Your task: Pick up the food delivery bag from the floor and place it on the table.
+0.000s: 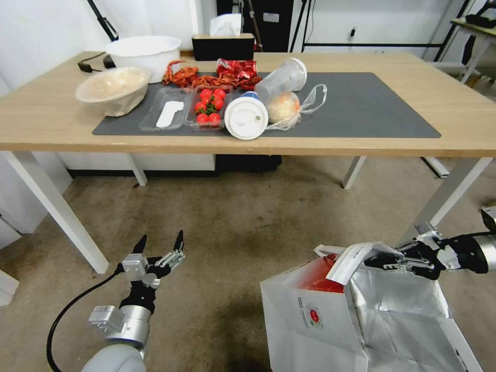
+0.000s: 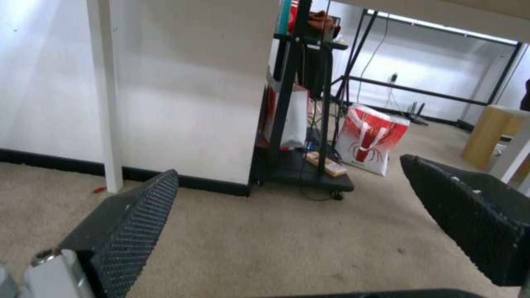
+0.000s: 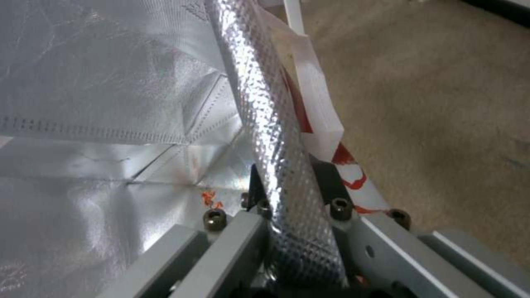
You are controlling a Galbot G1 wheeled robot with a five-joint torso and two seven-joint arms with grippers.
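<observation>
The food delivery bag (image 1: 315, 315), white with a red side panel and silver foil lining, stands open-topped at the lower right over the brown floor (image 1: 243, 222); its base is cut off by the view's edge. My right gripper (image 1: 380, 262) is shut on the bag's far top rim beside a white strap handle (image 1: 351, 261). In the right wrist view the foil wall (image 3: 276, 136) is pinched between the fingers of the right gripper (image 3: 287, 182). My left gripper (image 1: 161, 244) hovers open above the floor to the bag's left, holding nothing; its fingers (image 2: 138, 219) stand wide apart. The light-wood table (image 1: 454, 93) stands ahead.
On the grey mat (image 1: 372, 108) lie a tomato tray (image 1: 209, 106), two cups (image 1: 247, 118), a clear bag with a bun (image 1: 287, 108), red crayfish and a crushed red can (image 1: 217, 77); bowls (image 1: 113, 90) sit at left. White table legs (image 1: 444, 199) rise near the bag. Another red-white bag (image 2: 371, 138) stands by a black rack.
</observation>
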